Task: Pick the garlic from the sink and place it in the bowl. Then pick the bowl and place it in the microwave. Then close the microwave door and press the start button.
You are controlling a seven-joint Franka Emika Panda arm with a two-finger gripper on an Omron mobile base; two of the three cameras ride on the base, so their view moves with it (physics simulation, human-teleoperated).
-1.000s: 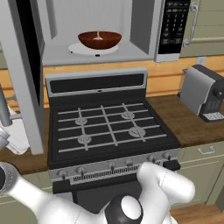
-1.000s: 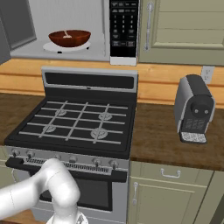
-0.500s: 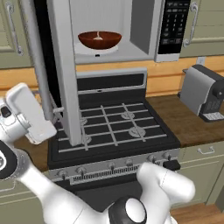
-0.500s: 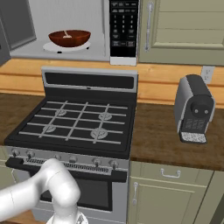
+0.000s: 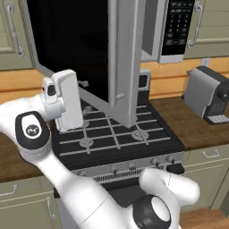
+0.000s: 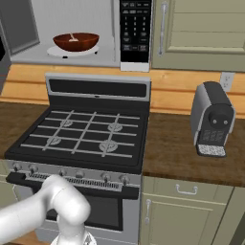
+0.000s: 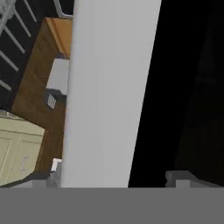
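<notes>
Silver and black fill most of what the arm is working against: the microwave door (image 5: 96,58), a wide silver-framed panel with a black glass window, stands swung out partway over the stove (image 6: 83,136), its free edge hanging above the burner grates. The gripper (image 5: 67,100) sits at the lower left corner of that door, pressed close to the glass side, and from the hand view the silver frame (image 7: 109,92) runs straight up between the two finger tips, which stand wide apart with nothing clamped; one fingertip (image 7: 183,178) lies on the dark glass side and the other on the far side of the frame edge. Whether the fingers actually touch the door I cannot tell, since the tips are mostly cut off at the bottom of that view. Inside the microwave (image 6: 76,33), the bowl (image 6: 75,41) rests on the white turntable near the middle of the cavity floor, glossy reddish-brown, with a small pale speck in it that is probably the garlic (image 6: 72,38). The black keypad strip (image 6: 135,28) runs down the microwave's right edge. A grey coffee machine (image 6: 212,125) stands on the wooden counter (image 6: 172,153) to the right of the stove, against the wall.
</notes>
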